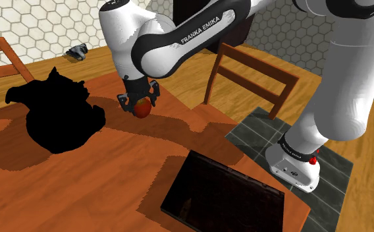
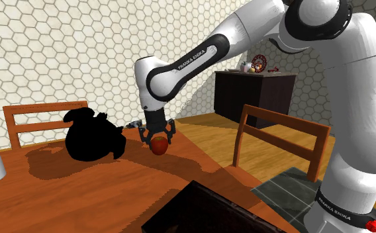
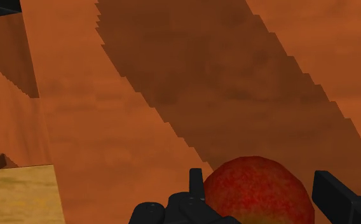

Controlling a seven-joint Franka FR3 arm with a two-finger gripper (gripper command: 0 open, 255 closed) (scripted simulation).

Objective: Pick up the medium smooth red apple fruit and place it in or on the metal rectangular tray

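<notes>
Red apple [image 1: 142, 108], in the shoulder view, is set on the tabletop [image 1: 80, 178], well apart from the dark tray [image 1: 222, 198]. In the second exterior view, the claw [image 2: 157, 138] is positioned over it, seemingly for grasping. In the wrist view, it is flanked by open fingers [image 3: 196, 181], apparently not yet clamped.

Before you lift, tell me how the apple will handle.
The apple looks round, so it would likely roll on the flat table if nudged. Its smooth skin may be slippery. Undented, it is probably stiff.
</notes>
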